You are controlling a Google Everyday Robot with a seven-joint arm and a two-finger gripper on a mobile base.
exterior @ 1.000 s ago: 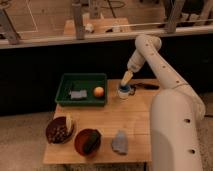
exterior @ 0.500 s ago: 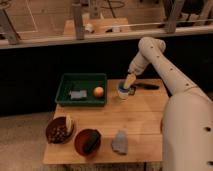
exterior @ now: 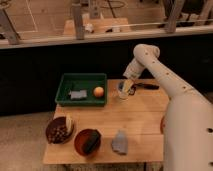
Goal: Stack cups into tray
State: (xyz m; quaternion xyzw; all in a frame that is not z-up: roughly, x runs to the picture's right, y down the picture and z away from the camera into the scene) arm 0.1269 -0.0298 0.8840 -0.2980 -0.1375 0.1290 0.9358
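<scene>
Right of tray (exterior: 64,85): gripper (exterior: 126,87) spread wide over cup (exterior: 123,92) (nothing held). Likely light, rigid, slippery; pinch rim wall.

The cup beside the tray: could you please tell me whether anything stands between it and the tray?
Nothing visible does. The cup stands just right of the green tray, bare wood between them, with the gripper at it. An orange ball lies inside the tray.

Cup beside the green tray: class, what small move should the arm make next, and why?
Probably lower a little and close on the cup. The end effector sits open right at the cup's rim, not gripping it, and the cup stands on the table just right of the tray, which already holds an orange ball.
</scene>
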